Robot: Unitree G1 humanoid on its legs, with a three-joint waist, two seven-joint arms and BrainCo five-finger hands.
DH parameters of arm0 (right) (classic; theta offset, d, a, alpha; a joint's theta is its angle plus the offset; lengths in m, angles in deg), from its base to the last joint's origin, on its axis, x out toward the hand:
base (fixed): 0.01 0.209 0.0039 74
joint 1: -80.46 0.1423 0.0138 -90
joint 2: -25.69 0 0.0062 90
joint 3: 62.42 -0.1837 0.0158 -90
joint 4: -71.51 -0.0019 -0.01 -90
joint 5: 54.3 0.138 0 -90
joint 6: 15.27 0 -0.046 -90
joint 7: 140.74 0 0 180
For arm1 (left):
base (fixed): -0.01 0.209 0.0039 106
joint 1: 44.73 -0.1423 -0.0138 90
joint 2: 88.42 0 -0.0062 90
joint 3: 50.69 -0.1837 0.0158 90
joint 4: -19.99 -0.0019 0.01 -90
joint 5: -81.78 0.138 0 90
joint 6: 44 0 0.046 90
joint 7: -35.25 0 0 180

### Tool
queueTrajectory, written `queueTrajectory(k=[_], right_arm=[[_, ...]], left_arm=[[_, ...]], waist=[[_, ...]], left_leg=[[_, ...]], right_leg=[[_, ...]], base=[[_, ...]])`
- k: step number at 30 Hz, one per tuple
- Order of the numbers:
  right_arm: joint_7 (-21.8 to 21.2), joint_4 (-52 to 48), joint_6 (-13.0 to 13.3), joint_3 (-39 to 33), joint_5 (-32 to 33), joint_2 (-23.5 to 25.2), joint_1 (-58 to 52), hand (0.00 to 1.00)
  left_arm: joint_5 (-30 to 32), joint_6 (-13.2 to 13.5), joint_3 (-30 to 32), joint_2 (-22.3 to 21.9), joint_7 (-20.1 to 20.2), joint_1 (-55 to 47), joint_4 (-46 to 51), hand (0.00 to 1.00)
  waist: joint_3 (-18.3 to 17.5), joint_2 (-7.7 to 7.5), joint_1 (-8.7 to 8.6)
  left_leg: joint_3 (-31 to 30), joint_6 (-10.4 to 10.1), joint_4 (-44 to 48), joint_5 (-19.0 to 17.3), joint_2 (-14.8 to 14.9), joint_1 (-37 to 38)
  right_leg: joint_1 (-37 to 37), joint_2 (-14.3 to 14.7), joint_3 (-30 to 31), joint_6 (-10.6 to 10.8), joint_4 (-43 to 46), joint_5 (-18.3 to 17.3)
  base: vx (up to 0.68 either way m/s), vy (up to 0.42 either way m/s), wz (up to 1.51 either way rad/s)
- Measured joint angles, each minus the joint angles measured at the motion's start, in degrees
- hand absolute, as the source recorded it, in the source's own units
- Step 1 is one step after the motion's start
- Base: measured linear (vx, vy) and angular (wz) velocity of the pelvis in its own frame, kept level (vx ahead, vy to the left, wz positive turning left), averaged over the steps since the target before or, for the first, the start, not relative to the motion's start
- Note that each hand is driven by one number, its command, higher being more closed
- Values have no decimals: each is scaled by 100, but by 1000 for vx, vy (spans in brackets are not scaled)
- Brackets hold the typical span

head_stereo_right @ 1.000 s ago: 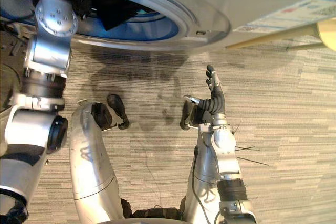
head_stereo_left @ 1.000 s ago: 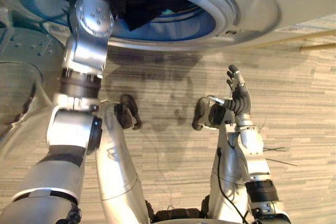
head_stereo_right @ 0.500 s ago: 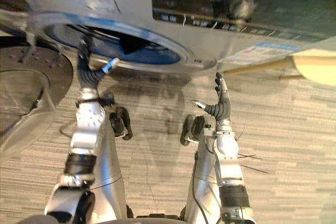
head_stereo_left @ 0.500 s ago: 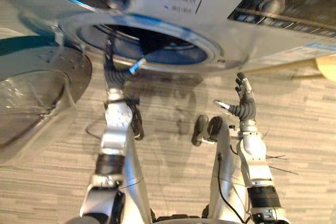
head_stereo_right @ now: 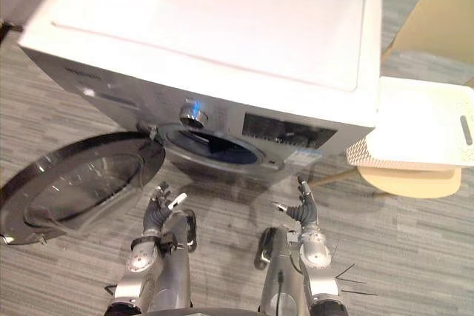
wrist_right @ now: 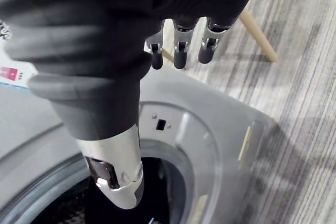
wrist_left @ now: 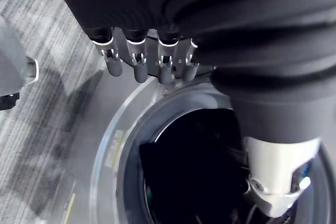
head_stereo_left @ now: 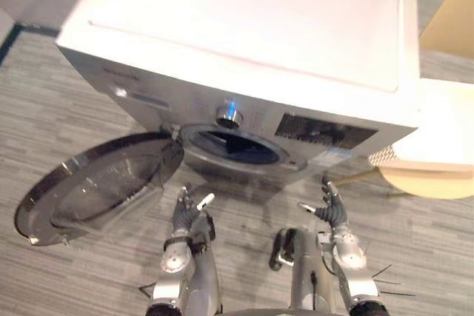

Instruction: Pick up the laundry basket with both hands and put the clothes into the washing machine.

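The white washing machine (head_stereo_left: 252,27) stands in front of me with its round door (head_stereo_left: 96,186) swung open to the left. Dark clothes (head_stereo_left: 235,146) lie inside the drum (wrist_left: 194,171). My left hand (head_stereo_left: 184,214) is raised below the opening, fingers (wrist_left: 136,64) straight and holding nothing. Off to the right my right hand (head_stereo_left: 330,211) is raised at the same height, with straight fingers (wrist_right: 181,45) and nothing in it. A white laundry basket (head_stereo_right: 426,127) with a perforated side rests on a tan chair to the right of the machine.
The tan chair (head_stereo_right: 433,24) stands close against the machine's right side, its wooden leg (wrist_right: 257,38) slanting to the striped grey carpet (head_stereo_left: 59,109). The open door (head_stereo_right: 74,183) hangs low over the floor on my left.
The camera has risen and pulled back, so the whole machine now shows. My left arm has come out of the drum and both hands are held up in front of it.
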Motion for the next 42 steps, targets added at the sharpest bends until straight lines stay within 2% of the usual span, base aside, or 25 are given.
queueTrajectory(k=[4, 8, 13, 16, 17, 18, 19, 20, 21, 22, 23, 24, 25, 26, 27, 28, 29, 30, 32, 33, 34, 35, 36, 38, 42], right_arm=[[-20, 1169, -59, 63, 128, 16, 21, 0], [-34, 2032, -168, 57, 143, -120, 65, 0], [-40, 2340, -218, 64, 90, -246, 289, 0], [-40, 2346, -213, 161, 61, -290, 420, 0], [-34, 2371, -222, 178, 64, -355, 465, 0], [-32, 2383, -220, 186, 63, -331, 442, 0], [-37, 2486, -224, 211, 66, -292, 394, 0], [-64, 2548, -221, 288, 66, -262, 359, 0], [-128, 2643, -215, 350, 67, -221, 378, 0], [-135, 2672, -212, 356, 67, -243, 522, 0], [-130, 2669, -210, 348, 68, -272, 597, 0], [-102, 2640, -190, 327, 87, -358, 734, 0], [-93, 2591, -180, 317, 127, -391, 809, 0], [-32, 2536, -179, 296, 160, -492, 928, 0], [-9, 2534, -195, 285, 169, -502, 894, 0], [12, 2519, -222, 172, 174, -484, 740, 0], [16, 2467, -217, 33, 174, -439, 528, 0], [23, 2440, -213, -26, 174, -430, 448, 0], [34, 2401, -219, -210, 190, -423, 206, 0], [15, 2339, -219, -210, 189, -473, 43, 0], [9, 2334, -219, -209, 189, -482, -18, 0], [2, 2345, -222, -210, 191, -486, -157, 0], [-3, 2379, -221, -231, 193, -488, -205, 0], [-7, 2474, -219, -345, 234, -488, -243, 0], [-22, 2550, -207, -435, 305, -371, -207, 0]], left_arm=[[230, -14, -54, 51, 259, 51, -1198, 0], [535, -19, -143, 276, 371, 93, -1794, 0], [770, -19, -144, 557, 369, 218, -2133, 0], [893, -47, -152, 628, 377, 332, -2164, 0], [903, -49, -123, 600, 376, 393, -2175, 0], [904, -65, -116, 612, 373, 447, -2190, 0], [906, -67, -109, 649, 367, 454, -2146, 0], [906, -69, -56, 651, 365, 418, -2121, 0], [904, -73, 86, 627, 346, 364, -2075, 0], [870, -88, 141, 570, 314, 342, -2008, 0], [860, -108, 154, 507, 295, 324, -1934, 0], [860, -112, 146, 395, 220, 305, -1818, 0], [854, -110, 137, 307, 190, 309, -1786, 0], [810, -140, 127, 171, 127, 347, -1771, 0], [810, -140, 104, 150, 109, 328, -1738, 0], [802, -141, 26, 110, 104, 289, -1736, 0], [764, -140, 36, 93, 95, 241, -1677, 0], [727, -140, 36, 100, 95, 222, -1642, 0], [701, -138, 38, 118, 86, 169, -1537, 0], [688, -124, 36, 143, 85, 98, -1420, 0], [687, -124, 36, 144, 85, 94, -1416, 0], [688, -123, 19, 140, 87, 109, -1416, 0], [688, -119, 3, 145, 88, 166, -1415, 0], [690, -119, -96, 170, 88, 245, -1402, 0], [694, -116, -389, 446, 83, 553, -1110, 0]], waist=[[-521, 38, -26], [-707, 35, -68], [-715, 24, -149], [-707, 10, -209], [-697, -2, -215], [-691, -49, -254], [-687, -124, -269], [-743, -215, -227], [-779, -273, -125], [-791, -264, -41], [-794, -184, 6], [-776, 48, 146], [-720, 141, 184], [-483, 443, 142], [-451, 498, 125], [-410, 482, 111], [-337, 264, 104], [-331, 220, 108], [-330, 46, 7], [-367, 114, -46], [-376, 133, -52], [-384, 160, -111], [-412, 207, -213], [-457, 283, -254], [-514, 223, -269]], left_leg=[[391, 63, -1641, 545, -150, 1124], [788, 141, -2968, 1075, -445, 2008], [1051, 168, -3425, 1249, -592, 2431], [876, 206, -3321, 1235, -650, 2355], [840, 375, -3365, 1229, -628, 2361], [788, 408, -3281, 1259, -674, 2368], [620, 415, -3142, 1264, -786, 2329], [545, 415, -2981, 1264, -839, 2254], [487, 414, -2728, 1264, -892, 2055], [416, 387, -2554, 1288, -834, 1823], [379, 365, -2556, 1373, -772, 1682], [311, 305, -2698, 1655, -607, 1357], [279, 250, -2802, 1825, -532, 1206], [107, 90, -3081, 2056, -330, 1096], [70, 28, -3282, 2120, -276, 1114], [64, -361, -3700, 1845, -289, 1238], [181, -387, -3800, 1774, -343, 1299], [191, -276, -3686, 1821, -407, 1244], [255, -5, -2639, 1696, -624, 1122], [276, 146, -1948, 1494, -579, 1149], [266, 149, -1751, 1362, -554, 1228], [268, 128, -1517, 804, -513, 1562], [256, 55, -1739, 553, -487, 1872], [206, 28, -2535, 446, -544, 2284], [222, 193, -3171, 738, -800, 2518]], right_leg=[[1047, 219, -9, 158, -1954, 857], [1770, 303, 123, 275, -3407, 1608], [1944, 313, 405, 275, -3794, 1893], [1439, 277, 523, 128, -3017, 2017], [1422, 247, 725, 245, -2363, 1522], [1305, 175, 835, 175, -1597, 1212], [1321, 154, 1014, 286, -382, 865], [1485, 179, 1096, 325, 55, 825], [1715, 200, 1177, 403, 19, 573], [1813, 341, 1193, 351, -399, 313], [1847, 417, 1166, 253, -706, 197], [1894, 632, 912, 71, -1470, 53], [1922, 738, 785, -17, -1774, -10], [1836, 1010, 645, -134, -1946, 97], [1777, 1080, 609, -191, -1936, 136], [1688, 1068, 428, -333, -1943, 227], [1620, 925, 368, -494, -1959, 240], [1579, 831, 339, -530, -1954, 260], [1449, 583, 204, -558, -2152, 426], [1379, 560, 151, -540, -2297, 734], [1342, 565, 143, -519, -2305, 774], [1317, 571, 112, -481, -2356, 875], [1346, 579, 55, -408, -2454, 962], [1362, 619, 14, -259, -2598, 1114], [1692, 555, 4, -61, -3399, 1668]], base=[[162, 55, -20], [140, 56, -28], [30, 60, -32], [-101, 49, -23], [-130, 37, 8], [-111, 18, 49], [-54, -44, 75], [-169, -122, 75], [-225, -140, 46], [-248, -127, 22], [-347, -123, 1], [-364, -131, -8], [-481, -174, 2], [-368, -116, 13], [-556, -137, 38], [-469, -94, 44], [-508, -113, 46], [-300, -84, 38], [-240, -86, 22], [-177, -22, -1], [-158, 69, -3], [-104, 97, 9], [-78, 106, 18], [-38, 126, 16], [-33, 152, 7]])
